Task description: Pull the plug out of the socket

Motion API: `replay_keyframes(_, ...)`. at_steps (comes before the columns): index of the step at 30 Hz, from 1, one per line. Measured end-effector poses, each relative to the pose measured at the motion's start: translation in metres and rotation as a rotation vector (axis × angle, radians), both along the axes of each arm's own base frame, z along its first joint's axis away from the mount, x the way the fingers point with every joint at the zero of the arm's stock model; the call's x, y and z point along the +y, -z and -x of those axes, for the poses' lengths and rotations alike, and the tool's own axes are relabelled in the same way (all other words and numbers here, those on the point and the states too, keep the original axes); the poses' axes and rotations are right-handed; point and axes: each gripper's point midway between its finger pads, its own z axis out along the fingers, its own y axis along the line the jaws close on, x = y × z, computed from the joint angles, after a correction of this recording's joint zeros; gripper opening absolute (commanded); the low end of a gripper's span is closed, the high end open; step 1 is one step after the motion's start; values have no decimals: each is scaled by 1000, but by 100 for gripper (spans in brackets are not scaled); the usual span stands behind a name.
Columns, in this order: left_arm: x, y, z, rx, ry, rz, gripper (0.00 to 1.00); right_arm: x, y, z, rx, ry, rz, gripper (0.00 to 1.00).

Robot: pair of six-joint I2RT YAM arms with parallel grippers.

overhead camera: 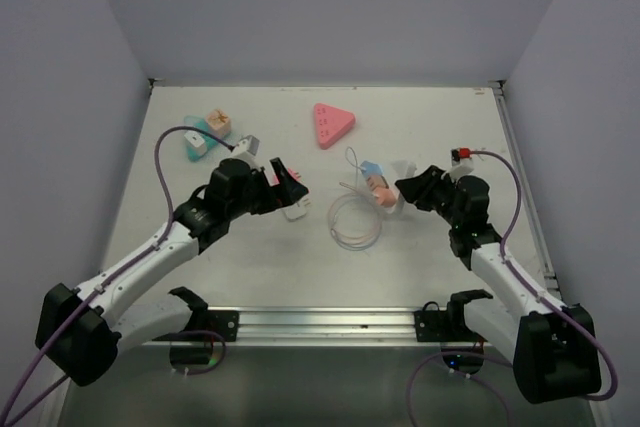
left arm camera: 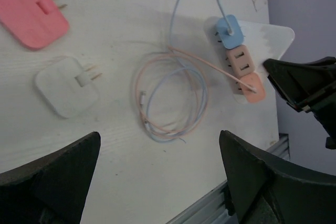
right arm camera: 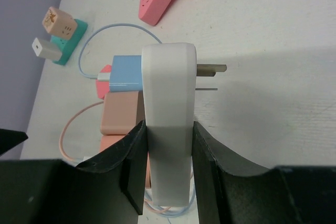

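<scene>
A white triangular socket (left arm camera: 274,36) is held up above the table with three plugs in a row on it: a blue plug (left arm camera: 229,31), a tan plug (left arm camera: 240,60) and an orange plug (left arm camera: 252,86). My right gripper (right arm camera: 168,127) is shut on the socket's white body (right arm camera: 168,93), one finger on each flat side. Its metal prongs (right arm camera: 211,68) stick out to the right. The blue plug (right arm camera: 125,73) and tan plug (right arm camera: 122,113) sit just left of the grip. In the top view the right gripper (overhead camera: 408,190) meets the socket (overhead camera: 380,187) from the right. My left gripper (left arm camera: 159,140) hangs open over the pink and white adapters, holding nothing.
Thin pink and blue cables (left arm camera: 173,98) lie coiled left of the socket. A loose white adapter (left arm camera: 67,86) and a pink adapter (left arm camera: 31,11) lie further left. A teal block (overhead camera: 205,135) with small plugs stands at the back left. A metal rail (overhead camera: 320,322) runs along the near edge.
</scene>
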Motion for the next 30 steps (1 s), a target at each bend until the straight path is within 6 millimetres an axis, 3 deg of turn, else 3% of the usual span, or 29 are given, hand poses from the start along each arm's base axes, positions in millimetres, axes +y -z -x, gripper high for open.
replay_keyframes(4,-53,6,17,48,100,73,97,5,1,8,11,17,74,0)
replay_keyframes(14,-144,14,21,147,157,193,92,10,5,20,18,51,157,0)
replay_keyframes(21,-186,33,20,249,132,260,86,10,7,20,14,58,184,0)
replay_keyframes(30,-206,54,12,341,72,294,74,13,5,20,-4,47,193,0)
